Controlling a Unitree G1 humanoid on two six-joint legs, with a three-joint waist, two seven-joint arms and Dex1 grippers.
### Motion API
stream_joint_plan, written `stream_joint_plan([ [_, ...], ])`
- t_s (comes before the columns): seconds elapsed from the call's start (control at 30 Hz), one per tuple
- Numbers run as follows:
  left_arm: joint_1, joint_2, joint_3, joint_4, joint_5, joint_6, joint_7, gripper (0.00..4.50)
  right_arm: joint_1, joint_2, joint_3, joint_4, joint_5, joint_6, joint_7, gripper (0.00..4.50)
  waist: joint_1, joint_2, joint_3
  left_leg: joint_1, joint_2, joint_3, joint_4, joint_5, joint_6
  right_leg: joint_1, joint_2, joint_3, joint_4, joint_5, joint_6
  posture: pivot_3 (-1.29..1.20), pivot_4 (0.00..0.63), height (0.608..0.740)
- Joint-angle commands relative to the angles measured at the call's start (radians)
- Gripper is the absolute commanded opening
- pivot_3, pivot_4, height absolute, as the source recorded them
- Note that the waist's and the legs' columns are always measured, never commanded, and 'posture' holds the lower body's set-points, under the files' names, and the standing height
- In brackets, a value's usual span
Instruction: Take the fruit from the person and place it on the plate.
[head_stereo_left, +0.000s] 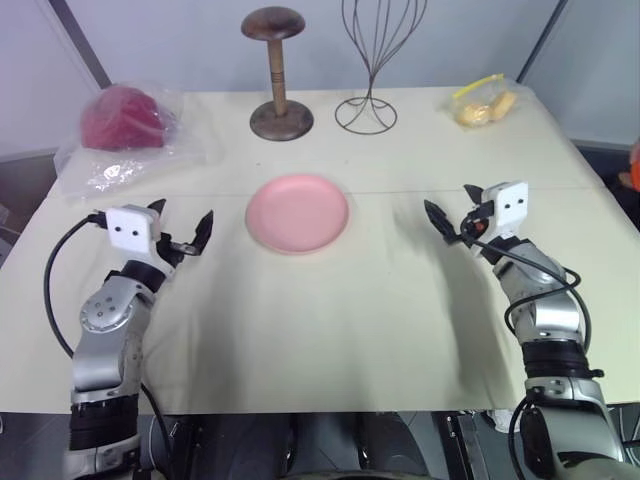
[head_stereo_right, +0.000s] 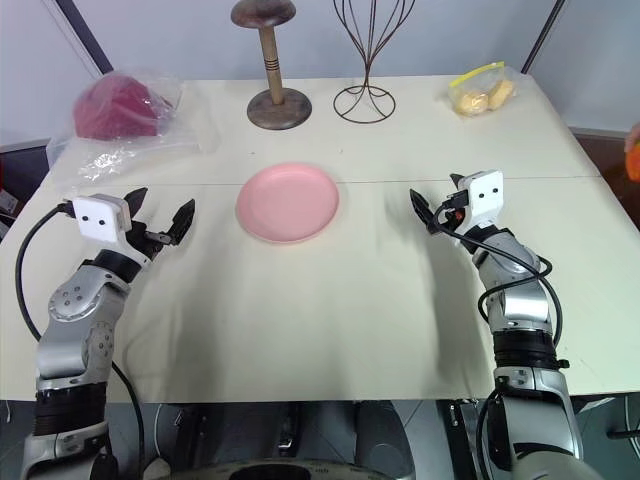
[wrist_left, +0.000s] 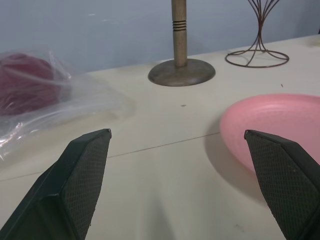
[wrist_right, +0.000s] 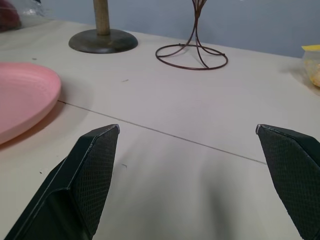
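Fruit (head_stereo_right: 634, 158): we see only a small orange-red sliver at the far right edge of the head views, out past the bench's right side and well apart from everything on it. Whether anything holds it we cannot tell.

Cream cloth-covered bench (head_stereo_left: 350, 310), things noted:
- Round flat pink plate (head_stereo_left: 297, 213) at centre, nothing on it.
- Dark wooden stand with a mushroom-shaped top (head_stereo_left: 278, 75) behind the plate, near the back edge.
- Thin dark wire stand on a looped ring foot (head_stereo_left: 368, 60) just beside the wooden one, on its right.
- Back left: crumpled clear plastic bag (head_stereo_left: 110, 155) holding a dark red lump (head_stereo_left: 122, 118).
- Back right: small clear bag with a yellow strip (head_stereo_left: 484, 103), pale yellow pieces inside.

Left fingers (head_stereo_left: 203, 230) hang left of the plate, spread wide, gripping nothing. Right fingers (head_stereo_left: 437, 218) hang right of the plate, also wide apart and bare. Both sets are clear of the plate, with plain cloth between.
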Motion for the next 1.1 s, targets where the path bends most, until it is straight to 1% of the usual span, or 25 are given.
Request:
stream_joint_plan([
  [0.03,-0.01,0.008,0.011,-0.021,-0.008,-0.024,-0.002,4.47,-0.026,0.002,-0.018,-0.008,-0.001,-0.031,0.002,4.5,0.0,0.0,0.0,0.0,0.0,0.0,0.0,0.0,0.0,0.0,0.0,0.0,0.0,0.0,0.0,0.0,0.15,0.74],
  [0.47,-0.005,0.012,0.013,-0.025,-0.006,-0.025,-0.002,4.47,-0.029,0.003,-0.017,0.009,-0.002,-0.045,0.011,4.5,0.0,0.0,0.0,0.0,0.0,0.0,0.0,0.0,0.0,0.0,0.0,0.0,0.0,0.0,0.0,0.0,0.15,0.74],
  [0.53,-0.017,0.02,0.013,-0.022,-0.011,-0.018,-0.01,4.47,-0.028,0.003,-0.017,0.01,-0.002,-0.046,0.012,4.5,0.0,0.0,0.0,0.0,0.0,0.0,0.0,0.0,0.0,0.0,0.0,0.0,0.0,0.0,0.0,0.0,0.15,0.74],
  [0.63,-0.062,0.057,0.018,-0.039,-0.054,0.021,-0.056,4.47,-0.027,0.003,-0.017,0.007,-0.002,-0.045,0.011,4.5,0.001,0.0,0.0,0.0,0.0,0.0,0.0,0.0,0.0,0.0,0.0,0.0,0.0,0.0,0.0,0.0,0.15,0.74],
  [0.8,-0.192,0.228,-0.002,-0.135,-0.267,0.229,-0.266,4.47,-0.026,0.001,-0.018,0.008,-0.004,-0.047,0.009,4.5,-0.003,0.0,0.0,0.0,0.0,0.0,0.0,0.0,0.0,0.0,0.0,0.0,0.0,0.0,0.0,0.0,0.15,0.74],
  [0.87,-0.236,0.338,-0.033,-0.193,-0.38,0.359,-0.396,4.47,-0.022,0.001,-0.02,0.005,-0.004,-0.047,0.007,4.5,-0.006,0.0,0.0,0.0,0.0,0.0,0.0,0.0,0.0,0.0,0.0,0.0,0.0,0.0,0.0,0.0,0.15,0.74],
  [0.9,-0.248,0.375,-0.044,-0.21,-0.418,0.402,-0.437,4.47,-0.021,0.001,-0.02,0.004,-0.003,-0.047,0.006,4.5,-0.007,0.001,0.0,-0.001,0.0,0.0,-0.001,0.0,0.0,0.0,0.0,0.0,0.0,0.0,0.0,0.0,0.15,0.74],
  [0.97,-0.269,0.439,-0.063,-0.23,-0.471,0.458,-0.508,4.47,-0.016,0.001,-0.021,0.001,-0.003,-0.047,0.005,4.5,-0.008,0.001,0.0,0.0,0.0,0.0,-0.001,0.0,0.0,0.0,0.0,0.0,0.0,0.0,0.0,0.0,0.15,0.74],
  [1.03,-0.315,0.484,-0.092,-0.222,-0.49,0.492,-0.564,4.47,-0.013,0.001,-0.022,-0.004,-0.003,-0.046,0.002,4.5,-0.008,0.001,0.0,0.0,0.0,0.0,-0.001,0.0,0.0,0.0,0.001,0.0,0.0,0.0,0.0,0.0,0.15,0.74],
  [1.1,-0.352,0.484,-0.116,-0.194,-0.457,0.463,-0.578,4.47,-0.007,-0.001,-0.023,-0.018,-0.003,-0.042,-0.003,4.5,-0.008,0.001,0.0,0.0,0.001,0.0,-0.001,0.0,0.0,0.0,0.001,0.0,0.0,0.0,0.0,0.0,0.15,0.74],
])
